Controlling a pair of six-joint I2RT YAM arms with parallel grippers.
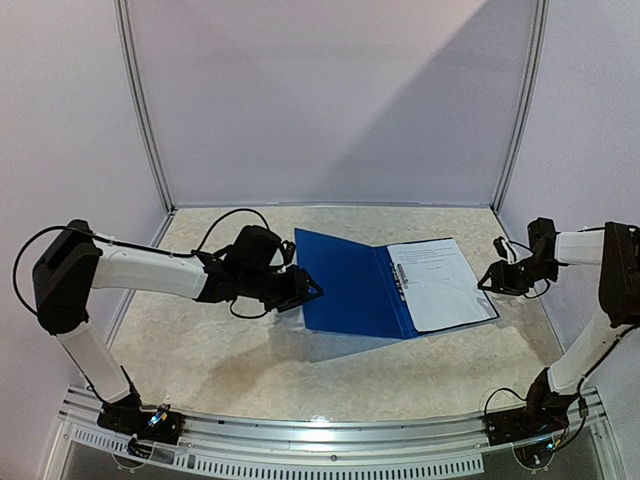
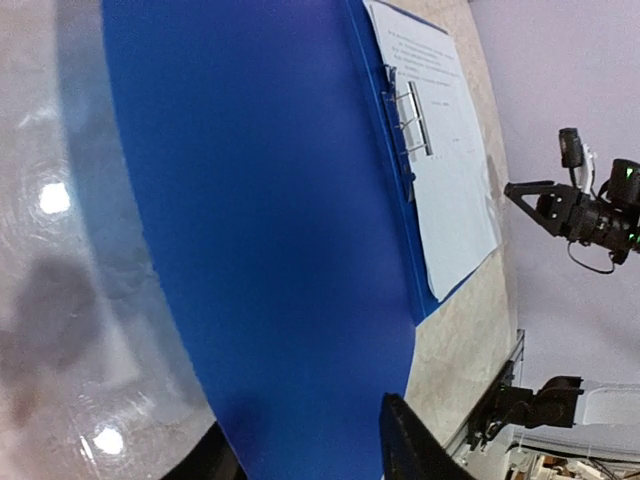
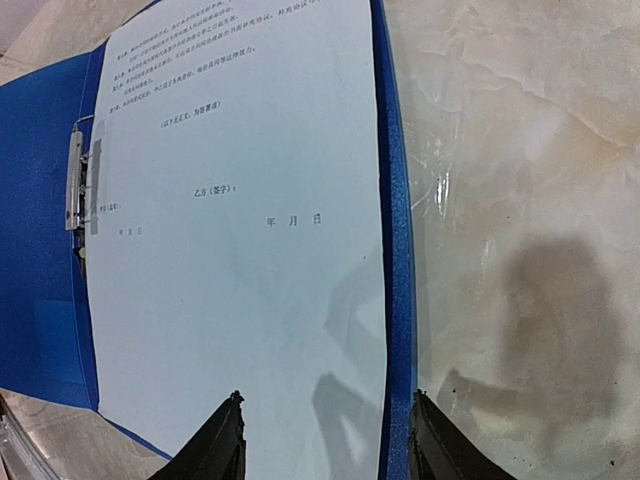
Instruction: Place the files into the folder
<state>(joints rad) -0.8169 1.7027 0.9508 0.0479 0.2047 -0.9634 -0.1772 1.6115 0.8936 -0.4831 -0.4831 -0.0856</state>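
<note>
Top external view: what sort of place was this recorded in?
Probably a purpose-built robot test booth: plain pale lilac wall panels in metal frames, a beige marble-patterned tabletop, and a silver aluminium mounting rail along the table's near edge.

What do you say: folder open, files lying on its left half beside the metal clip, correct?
Wrong half. The folder is open, but the files lie on its right half beside the metal clip; the top external view shows it.
</note>
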